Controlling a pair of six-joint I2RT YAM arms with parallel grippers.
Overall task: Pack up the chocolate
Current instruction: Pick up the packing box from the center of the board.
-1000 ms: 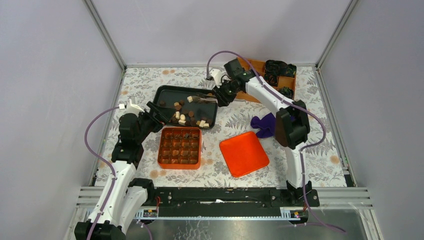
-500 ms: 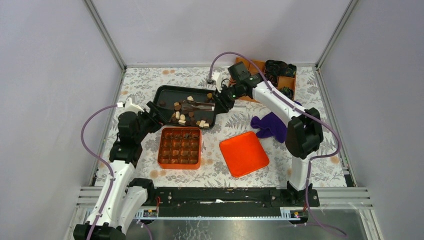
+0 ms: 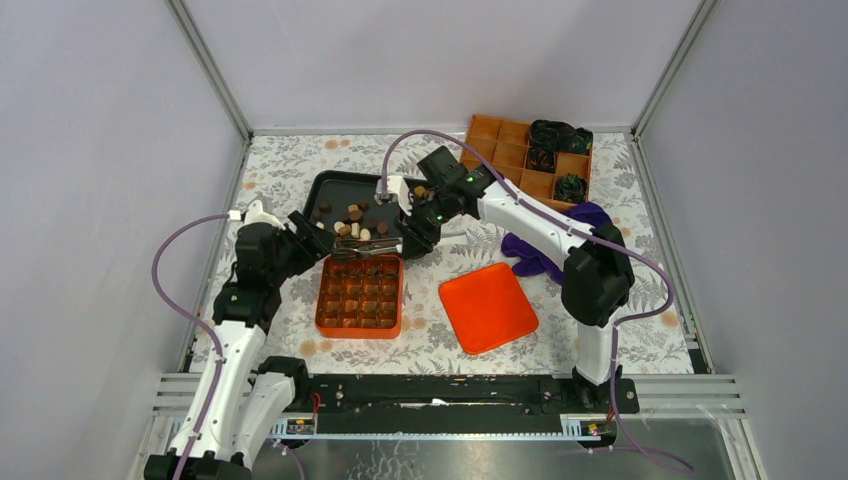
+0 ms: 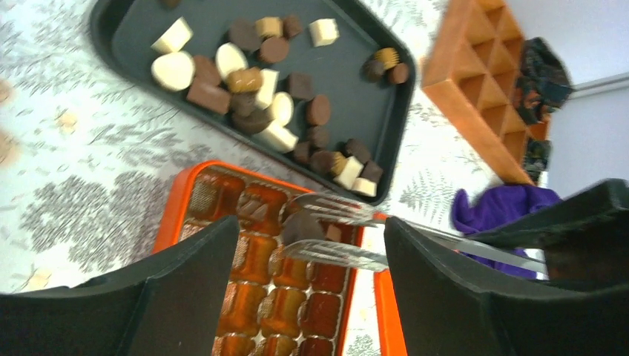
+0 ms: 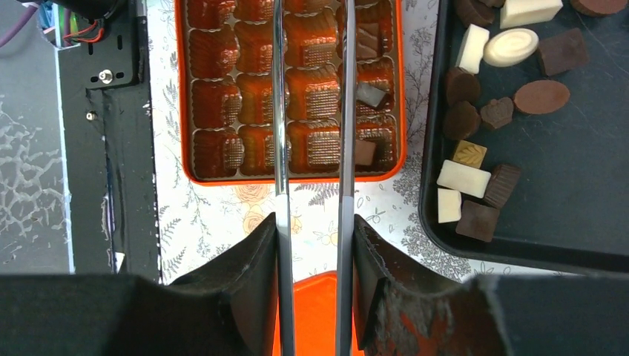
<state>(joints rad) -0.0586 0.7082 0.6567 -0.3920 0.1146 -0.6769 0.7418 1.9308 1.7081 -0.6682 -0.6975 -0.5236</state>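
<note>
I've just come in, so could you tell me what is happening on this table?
The right gripper holds metal tongs, which pinch a dark chocolate above the orange compartment box. The left gripper hovers open beside it, holding nothing. More chocolates lie loose in the black tray; a few box cells are filled.
</note>
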